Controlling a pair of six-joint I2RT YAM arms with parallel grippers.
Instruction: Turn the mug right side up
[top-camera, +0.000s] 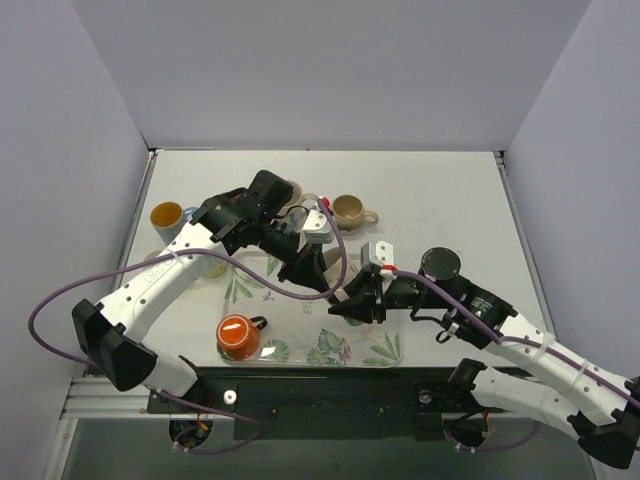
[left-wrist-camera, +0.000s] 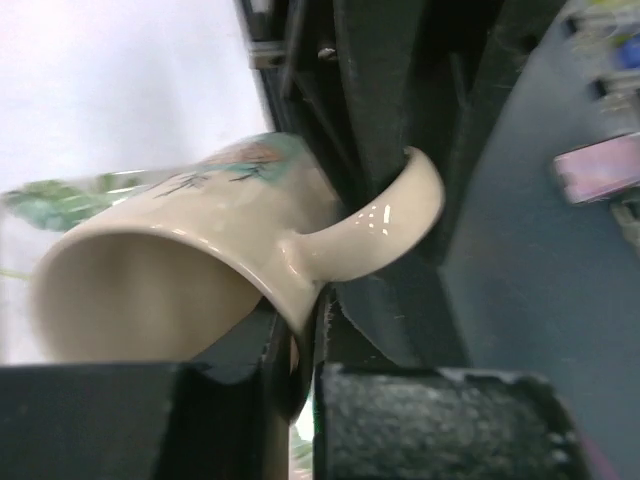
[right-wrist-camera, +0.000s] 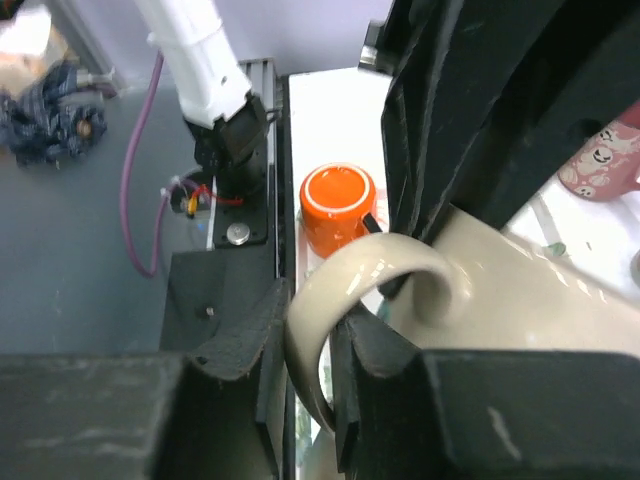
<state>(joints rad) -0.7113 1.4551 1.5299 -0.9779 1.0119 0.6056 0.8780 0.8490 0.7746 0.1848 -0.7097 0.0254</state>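
Right claw around half-hidden mug

Tray centre jammed: L fingers and R fingers both clamped on cream mug, no way thru betw them. L arm spans tray's left side, R arm comes in from near right. Orange mug blocks tray's near-left corner; near edge beside it bare. Yellow cup at table left edge, beige mug behind L arm. Far strip + right side of table free.
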